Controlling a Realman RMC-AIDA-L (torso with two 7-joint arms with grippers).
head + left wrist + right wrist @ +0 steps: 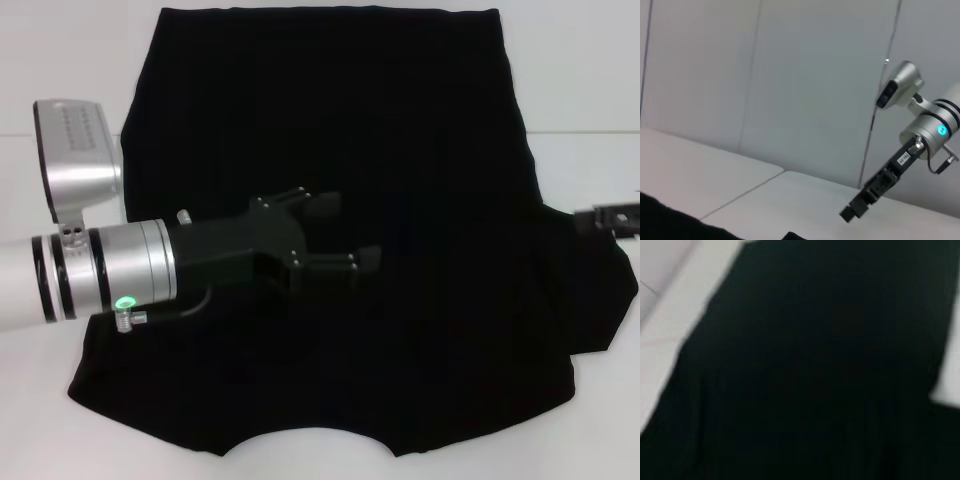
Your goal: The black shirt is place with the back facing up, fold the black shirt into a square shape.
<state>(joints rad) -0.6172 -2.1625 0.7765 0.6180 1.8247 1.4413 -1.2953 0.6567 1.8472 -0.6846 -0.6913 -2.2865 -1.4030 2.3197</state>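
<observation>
The large matte black soft-fabric short-sleeved shirt [400,200] lies spread on the white table [580,70], its curved neckline edge nearest the robot and its straight hem farthest away. The sleeve on the shirt's right side sticks out flat, while the left side shows no protruding sleeve, so 1 side fold may already be in; the dark cloth hides any crease, so that is only a judgement. The left gripper [345,233], black with a silver cylindrical wrist, hovers over the shirt's middle, its 2 fingers spread apart and holding nothing. The right gripper [852,212] is at the shirt's right sleeve; whether its fingers are parted cannot be told. The shirt is not yet square: the right side and the lengthwise folds appear left to do.
</observation>
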